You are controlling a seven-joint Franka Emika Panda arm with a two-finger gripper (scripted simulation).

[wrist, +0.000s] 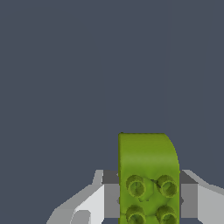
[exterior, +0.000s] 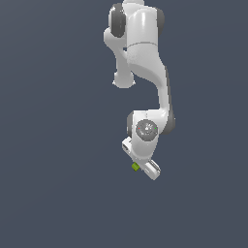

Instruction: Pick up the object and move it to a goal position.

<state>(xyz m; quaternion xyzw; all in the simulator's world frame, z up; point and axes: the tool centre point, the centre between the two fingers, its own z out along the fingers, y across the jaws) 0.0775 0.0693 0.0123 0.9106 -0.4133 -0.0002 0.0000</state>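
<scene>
Seen from the exterior view, the white, grey-jointed Franka Panda robot arm [exterior: 143, 68] reaches down from the top centre of the frame to just below mid-frame, over a plain slate-blue ground [exterior: 53, 193] that fills the whole picture. At the arm's lower end the white jaws [exterior: 140, 167] sit a little right of centre, tilted so that their body runs down toward the exterior view's right. A speck of lime green, the small lime-green plastic block with round studs on its face [exterior: 135, 166], shows at the lower edge of the jaws, on the side toward the exterior view's left; it is far smaller than the jaws themselves.

In the wrist view the same block [wrist: 148, 175] fills the lower centre-right of the frame. Four round studs are visible on its face, and one far corner is rounded. A dark grey pad [wrist: 111, 199] presses against one long side, and its twin [wrist: 189, 199] against the other, each backed by a white finger [wrist: 89, 205]. The jaws are closed narrowly on the block, which sits squarely between them and juts out past the fingertips. Whether the block touches the ground cannot be told from either view.
</scene>
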